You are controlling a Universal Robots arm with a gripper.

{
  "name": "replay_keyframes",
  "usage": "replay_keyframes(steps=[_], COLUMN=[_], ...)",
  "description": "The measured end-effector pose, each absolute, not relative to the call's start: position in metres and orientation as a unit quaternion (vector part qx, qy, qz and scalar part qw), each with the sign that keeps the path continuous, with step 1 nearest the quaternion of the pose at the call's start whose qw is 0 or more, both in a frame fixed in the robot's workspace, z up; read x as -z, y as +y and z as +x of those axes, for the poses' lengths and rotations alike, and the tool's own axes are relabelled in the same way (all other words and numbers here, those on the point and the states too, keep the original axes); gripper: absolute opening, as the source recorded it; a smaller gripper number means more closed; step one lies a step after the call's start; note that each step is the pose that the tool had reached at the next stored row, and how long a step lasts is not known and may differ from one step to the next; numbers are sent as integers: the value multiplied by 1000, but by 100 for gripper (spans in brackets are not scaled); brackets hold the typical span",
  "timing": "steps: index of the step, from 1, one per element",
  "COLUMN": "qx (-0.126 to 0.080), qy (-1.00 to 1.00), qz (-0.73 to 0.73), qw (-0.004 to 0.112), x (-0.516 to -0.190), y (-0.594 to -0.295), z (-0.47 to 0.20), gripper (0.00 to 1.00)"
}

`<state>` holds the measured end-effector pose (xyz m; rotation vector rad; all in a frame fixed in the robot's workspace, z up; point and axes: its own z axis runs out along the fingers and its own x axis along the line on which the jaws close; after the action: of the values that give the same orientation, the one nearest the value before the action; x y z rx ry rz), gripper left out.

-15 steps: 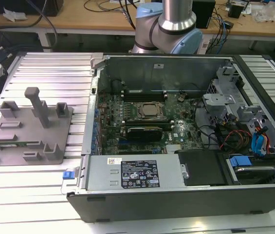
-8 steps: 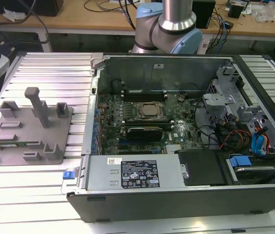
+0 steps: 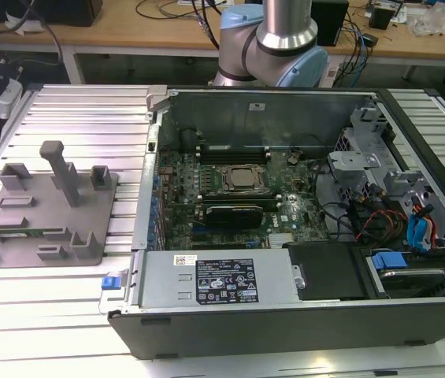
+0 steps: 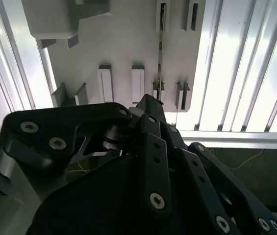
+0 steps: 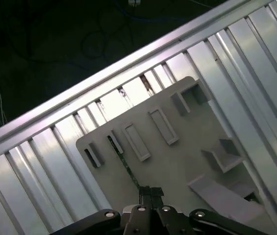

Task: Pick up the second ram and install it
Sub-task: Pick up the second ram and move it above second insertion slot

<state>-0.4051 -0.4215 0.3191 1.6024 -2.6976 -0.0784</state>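
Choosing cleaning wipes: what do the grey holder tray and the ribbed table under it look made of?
The grey holder tray looks like matte plastic, possibly printed: dull, even grey with no glare. The ribbed table looks like bare aluminium: silvery slats with bright reflections.

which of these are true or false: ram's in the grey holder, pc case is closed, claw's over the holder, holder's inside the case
1. The second ram sits in a slot of the grey holder. True; both wrist views show it edge-on.
2. The computer case is closed. False: its side is off, and the motherboard is exposed.
3. The claw hangs over the grey holder, close to one end of the ram. True.
4. The grey holder lies inside the computer case. False: it lies on the slatted table, to the exterior view's left of the case.
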Motion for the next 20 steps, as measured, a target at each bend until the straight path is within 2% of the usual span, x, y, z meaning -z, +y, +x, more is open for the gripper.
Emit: replay_keyframes(steps=[15,20], qx=[24,24], qy=[-710,-701], qz=[704,713], qw=[8,8], x=[-317,-315], y=[-421,-422], z=[-405,-405], gripper=[8,8])
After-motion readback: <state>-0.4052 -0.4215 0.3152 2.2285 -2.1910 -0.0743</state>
